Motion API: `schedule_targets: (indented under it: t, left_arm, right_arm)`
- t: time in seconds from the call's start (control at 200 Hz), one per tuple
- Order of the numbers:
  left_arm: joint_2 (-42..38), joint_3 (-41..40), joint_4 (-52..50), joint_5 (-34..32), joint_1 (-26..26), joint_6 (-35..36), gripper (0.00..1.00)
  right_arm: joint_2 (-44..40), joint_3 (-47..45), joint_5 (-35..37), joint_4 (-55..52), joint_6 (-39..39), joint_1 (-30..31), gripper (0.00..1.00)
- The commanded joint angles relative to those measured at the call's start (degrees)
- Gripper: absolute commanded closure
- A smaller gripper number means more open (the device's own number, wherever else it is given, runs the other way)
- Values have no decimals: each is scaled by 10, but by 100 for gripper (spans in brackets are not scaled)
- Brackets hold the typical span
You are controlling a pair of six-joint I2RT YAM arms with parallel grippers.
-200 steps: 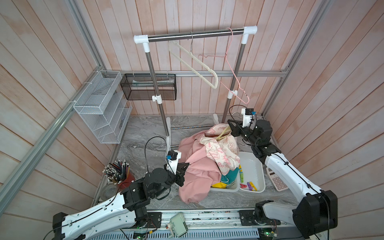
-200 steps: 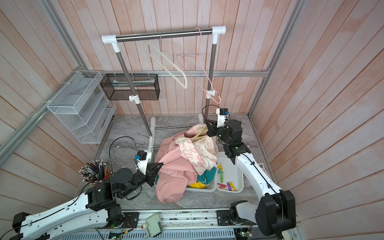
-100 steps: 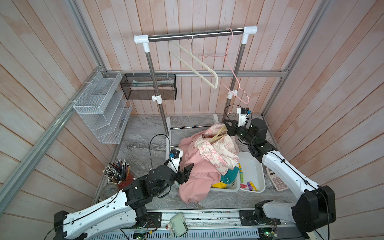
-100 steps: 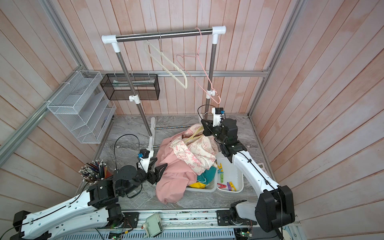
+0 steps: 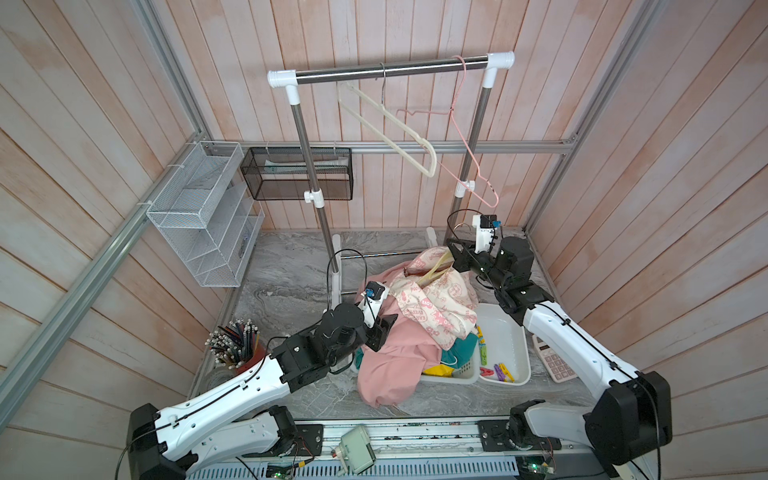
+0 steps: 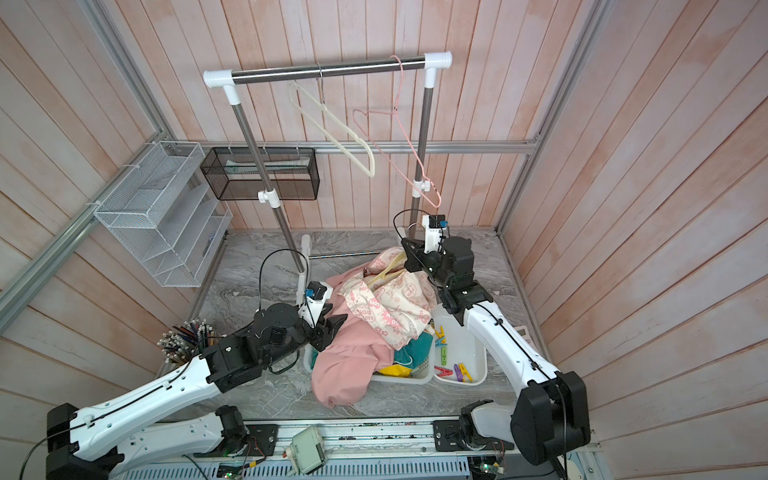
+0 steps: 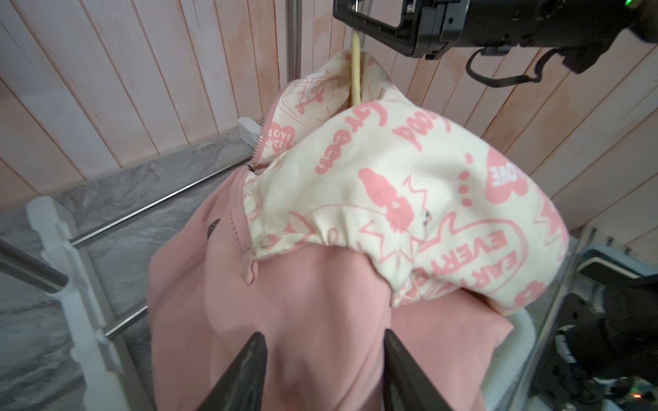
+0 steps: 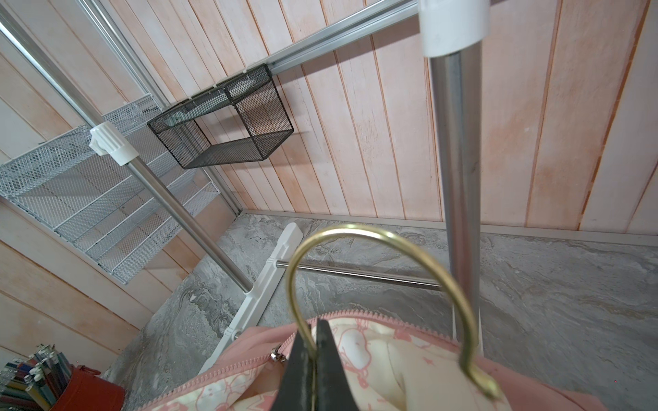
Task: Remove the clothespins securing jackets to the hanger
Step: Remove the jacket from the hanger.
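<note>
firmly, the right hand (image 8: pixel 313 350) pinches the brass hanger hook (image 8: pixel 359 233).

Robot test booth (mock closet): panelled walls (image 5: pixel 665 166), garment rack (image 5: pixel 386 71).

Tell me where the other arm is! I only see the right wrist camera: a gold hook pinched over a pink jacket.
Observer: The left tool is open, at the pink jacket's side, away from the hook.
Operator: Any clothespins around?
Observer: Yes, loose clothespins lie in a white tray beside a white basket.
Operator: What's under my jacket?
Observer: That basket, holding a teal jacket and a yellow one.
</note>
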Motion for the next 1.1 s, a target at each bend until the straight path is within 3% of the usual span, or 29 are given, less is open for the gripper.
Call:
schedule_targets:
  t: [0.0,0.155,0.53,1.095]
  left_arm:
    - [0,-3,1,20,2,3,68]
    - [-27,-29,24,9,2,-2,100]
    - [-101,-104,42,-17,2,-40,100]
    - [-159,-163,115,3,2,-78,100]
  right_arm:
    - [-15,26,10,5,-4,5,100]
    - [-9,31,28,-3,-10,3,100]
    - [23,38,14,18,38,-66,100]
    - [24,35,-31,45,79,-92,100]
